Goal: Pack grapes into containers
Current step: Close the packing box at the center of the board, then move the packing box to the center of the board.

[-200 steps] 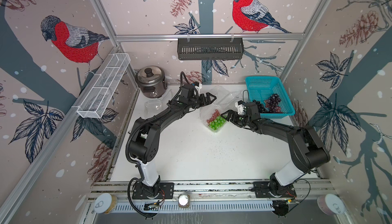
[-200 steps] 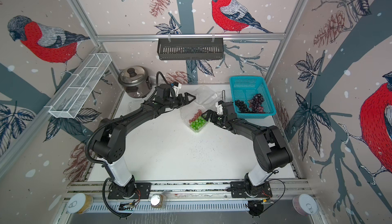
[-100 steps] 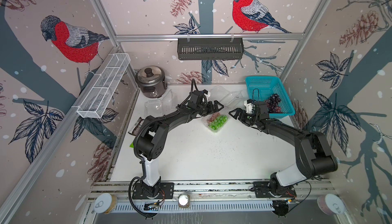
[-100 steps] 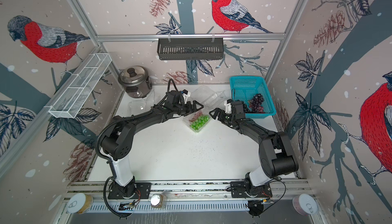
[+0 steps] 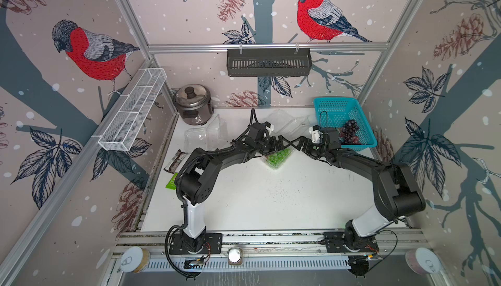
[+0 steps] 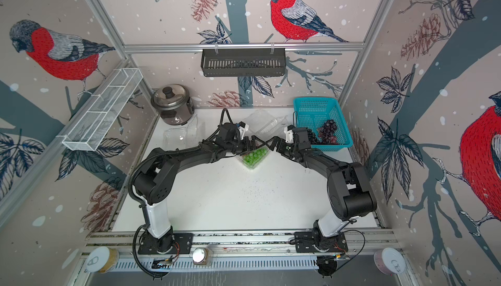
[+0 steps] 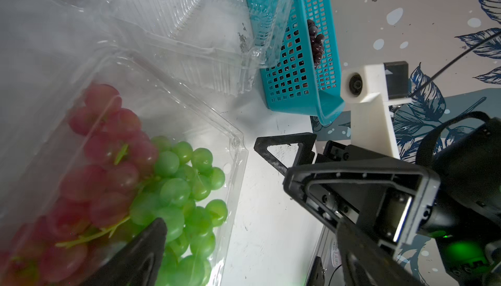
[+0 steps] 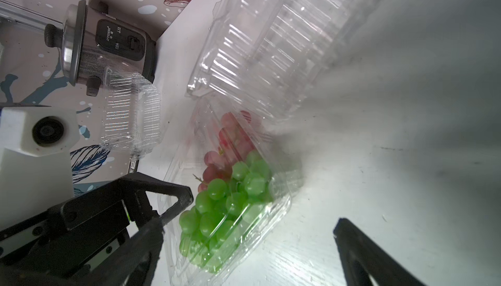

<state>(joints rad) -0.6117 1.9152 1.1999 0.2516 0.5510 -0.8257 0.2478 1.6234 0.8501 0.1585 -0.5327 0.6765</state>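
Clear plastic first: an empty clamshell (image 5: 199, 137) lies far left. The left gripper (image 5: 279, 144), jaws spread and empty, hangs at the filled container (image 5: 272, 166) of green grapes (image 5: 276, 156), whose long axis runs diagonally between both claws. The right gripper (image 5: 296, 144), equally wide and empty, is nearer the dark grapes (image 5: 349, 134) in the basket (image 5: 336, 100), so that fetch likely falls to it.

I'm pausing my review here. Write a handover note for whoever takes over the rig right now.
Left gripper and right gripper: both open, empty, at the middle box.
Done: middle box holds red grapes and green grapes; lid state unclear.
Dark grapes: in the basket.
Empty boxes: one by the cooker, another behind the middle box.
Left: pack the dark grapes.
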